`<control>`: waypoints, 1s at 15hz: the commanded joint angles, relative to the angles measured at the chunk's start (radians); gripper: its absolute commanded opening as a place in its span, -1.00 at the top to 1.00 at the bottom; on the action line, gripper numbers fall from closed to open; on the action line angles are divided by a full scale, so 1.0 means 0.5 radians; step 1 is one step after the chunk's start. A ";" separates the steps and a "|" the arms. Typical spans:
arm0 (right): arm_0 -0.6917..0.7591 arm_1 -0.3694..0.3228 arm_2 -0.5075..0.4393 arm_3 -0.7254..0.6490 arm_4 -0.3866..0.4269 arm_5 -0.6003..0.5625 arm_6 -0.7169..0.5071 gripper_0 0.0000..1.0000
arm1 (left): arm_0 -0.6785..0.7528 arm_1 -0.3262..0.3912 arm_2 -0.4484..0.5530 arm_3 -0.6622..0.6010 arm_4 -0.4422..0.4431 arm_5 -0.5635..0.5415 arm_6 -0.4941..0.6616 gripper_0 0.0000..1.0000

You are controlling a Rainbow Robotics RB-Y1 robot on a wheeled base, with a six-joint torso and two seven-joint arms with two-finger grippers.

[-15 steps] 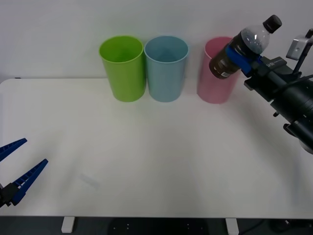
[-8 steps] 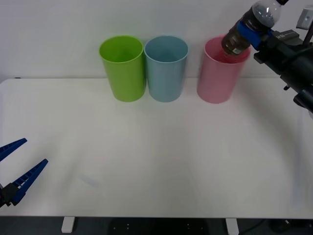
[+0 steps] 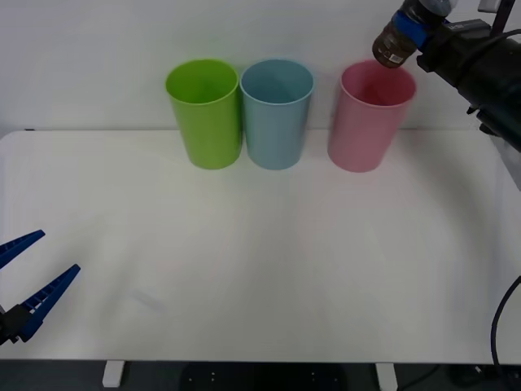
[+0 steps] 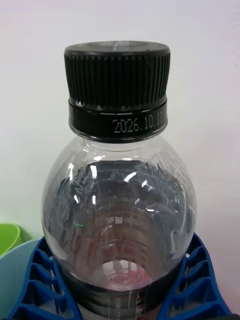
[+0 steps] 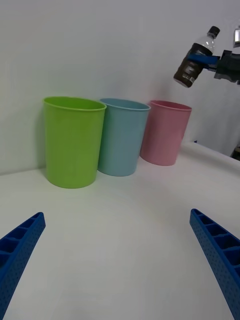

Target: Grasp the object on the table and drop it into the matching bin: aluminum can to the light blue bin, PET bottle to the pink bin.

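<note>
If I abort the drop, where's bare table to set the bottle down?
The table is bare from the bins forward to its near edge, and to the right of the pink bin. The left gripper waits open at the near left corner. It's crowded along the back: lime green bin, light blue bin and the pink one. The right gripper holds the PET bottle above the pink bin.

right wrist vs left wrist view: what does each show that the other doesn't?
Right wrist view alone: the date print on the PET bottle cap's ring, and the right hand clamping its blue fingers on the dark body.

Left wrist view alone: the left hand open low over the table, the whole pink bin, and the bottle tilted in the air above that bin.

Both: the bottle in the right hand, plus the light blue bin and lime green bin.
</note>
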 commanded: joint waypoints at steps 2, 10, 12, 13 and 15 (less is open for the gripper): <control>-0.140 0.051 0.006 0.211 0.079 0.013 0.054 1.00 | 0.000 0.000 0.000 0.000 0.000 0.000 0.000 -1.00; -0.155 0.100 0.006 0.239 0.149 0.043 0.097 0.91 | 0.000 0.000 0.000 0.000 0.000 0.000 0.000 -1.00; -0.161 0.097 0.002 0.239 0.152 0.046 0.125 -1.00 | 0.000 0.000 0.000 0.000 0.000 0.000 0.000 -1.00; -0.161 0.097 -0.001 0.239 0.149 0.043 0.137 -1.00 | 0.000 0.000 0.000 0.000 0.000 0.000 0.000 -1.00; -0.161 0.097 -0.004 0.239 0.152 0.043 0.152 -1.00 | 0.000 0.000 0.000 0.000 0.000 0.000 0.000 -1.00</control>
